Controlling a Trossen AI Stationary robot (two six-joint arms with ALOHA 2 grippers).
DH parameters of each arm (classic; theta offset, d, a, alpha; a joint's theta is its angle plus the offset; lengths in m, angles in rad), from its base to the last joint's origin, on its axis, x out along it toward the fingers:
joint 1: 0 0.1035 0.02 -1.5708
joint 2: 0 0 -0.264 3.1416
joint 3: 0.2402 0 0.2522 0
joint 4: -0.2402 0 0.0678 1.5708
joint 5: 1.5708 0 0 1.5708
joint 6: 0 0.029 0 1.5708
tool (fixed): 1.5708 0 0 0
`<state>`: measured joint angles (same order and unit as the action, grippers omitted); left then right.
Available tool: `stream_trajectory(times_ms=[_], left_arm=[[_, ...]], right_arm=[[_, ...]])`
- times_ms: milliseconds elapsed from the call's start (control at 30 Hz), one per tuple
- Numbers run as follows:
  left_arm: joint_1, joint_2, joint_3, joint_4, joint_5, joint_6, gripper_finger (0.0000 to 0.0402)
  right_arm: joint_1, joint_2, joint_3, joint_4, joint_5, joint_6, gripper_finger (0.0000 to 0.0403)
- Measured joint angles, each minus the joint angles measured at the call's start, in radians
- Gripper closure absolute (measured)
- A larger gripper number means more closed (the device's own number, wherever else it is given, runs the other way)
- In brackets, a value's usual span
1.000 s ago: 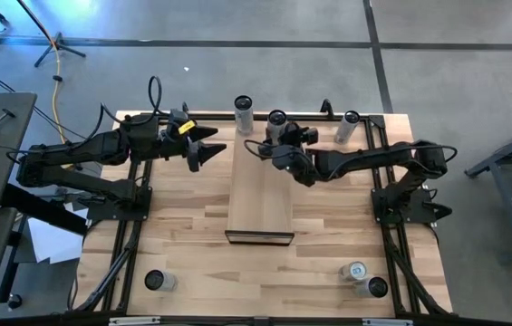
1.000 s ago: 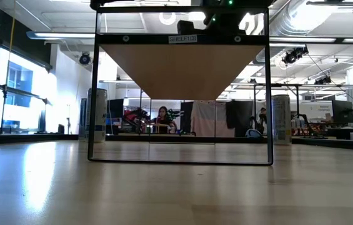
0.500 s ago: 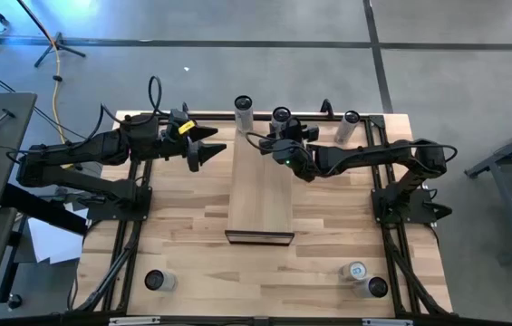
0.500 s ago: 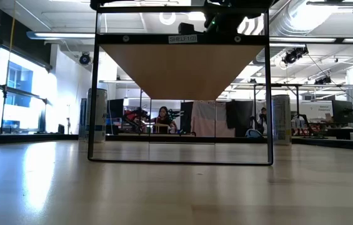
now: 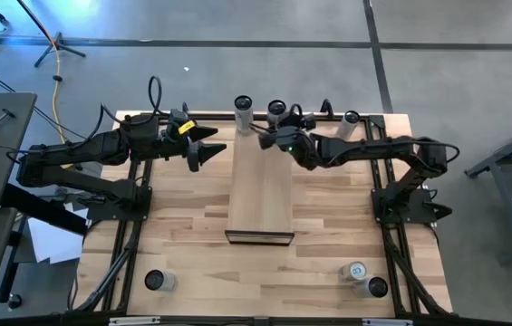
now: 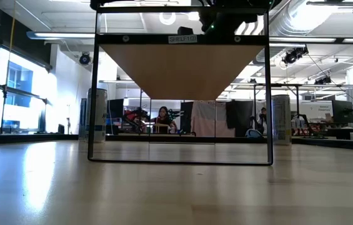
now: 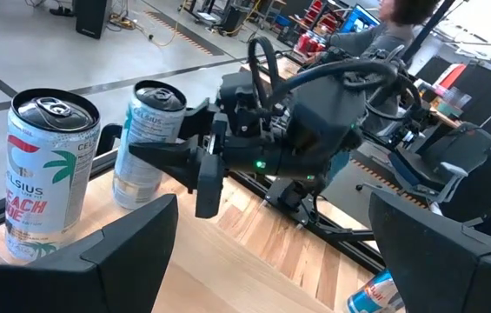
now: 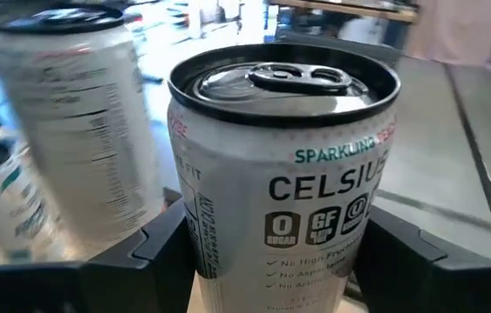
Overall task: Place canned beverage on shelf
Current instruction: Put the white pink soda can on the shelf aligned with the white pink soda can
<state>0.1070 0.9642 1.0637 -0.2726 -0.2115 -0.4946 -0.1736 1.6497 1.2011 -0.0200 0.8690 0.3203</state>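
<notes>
The shelf [image 5: 261, 190] is a long pale board raised on a dark frame at the table's middle; its underside shows in the low view [image 6: 182, 69]. A white Celsius can [image 5: 276, 110] stands upright on the shelf's far end. My right gripper [image 5: 272, 127] is partly closed, its fingers on either side of this can [image 8: 284, 200]; it also shows in the left wrist view [image 7: 154, 149]. My left gripper [image 5: 212, 149] is open and empty, hovering left of the shelf's far end. My right gripper has the can's body [image 8: 228, 261] between its partly closed fingers, which come level from the table's near-right side. The can stands upright. The fingers [image 8: 154, 248] touch it.
A second can [image 5: 243, 109] stands just left of the first, a third [image 5: 351, 122] at the far right. More cans stand near the front edge, at the left [image 5: 159, 281] and right [image 5: 364, 279]. A person [image 6: 162, 119] sits in the room beyond.
My right gripper has moved toward the table's far edge and slightly left, taking the middle can along between its fingers.
</notes>
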Motion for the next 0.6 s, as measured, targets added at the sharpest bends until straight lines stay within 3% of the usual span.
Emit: stream_trajectory(times_ms=[133,267,600], left_arm=[[0.0,0.0,0.0,0.0,0.0,0.0,0.0055],[0.0,0.0,0.0,0.0,0.0,-0.002,0.0055],[0.0,0.0,0.0,0.001,0.0,-0.01,0.0055]], right_arm=[[-0.041,-0.021,0.0,0.026,-0.206,-0.164,0.0172],[-0.09,-0.053,-0.003,0.023,-0.407,-0.226,0.0172],[-0.194,-0.129,-0.009,-0.053,-0.679,-0.295,0.0172]])
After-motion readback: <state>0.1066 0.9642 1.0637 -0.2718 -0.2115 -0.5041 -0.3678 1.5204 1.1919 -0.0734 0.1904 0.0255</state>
